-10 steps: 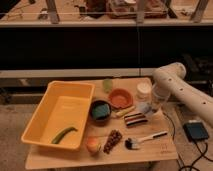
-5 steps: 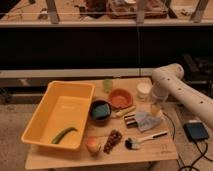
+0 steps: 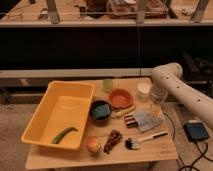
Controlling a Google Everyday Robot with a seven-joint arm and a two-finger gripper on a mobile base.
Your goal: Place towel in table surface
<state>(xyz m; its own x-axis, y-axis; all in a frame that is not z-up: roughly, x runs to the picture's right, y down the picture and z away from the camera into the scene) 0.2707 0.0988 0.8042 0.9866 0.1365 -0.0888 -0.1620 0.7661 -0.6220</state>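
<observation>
Grey-blue towel (image 3: 146,120) lies flat on the wooden tabletop (image 3: 165,147), right of centre, touching a dark striped item (image 3: 131,121) on its left and just above a brush (image 3: 145,138). White arm comes in from the right; its tool (image 3: 157,106) sits just above the towel's far-right corner, and whether it's open, or gripping anything, can't be told. Yellow bin (image 3: 60,112) holds a green pepper (image 3: 64,134); orange bowl (image 3: 120,98) is to the bin's right.
</observation>
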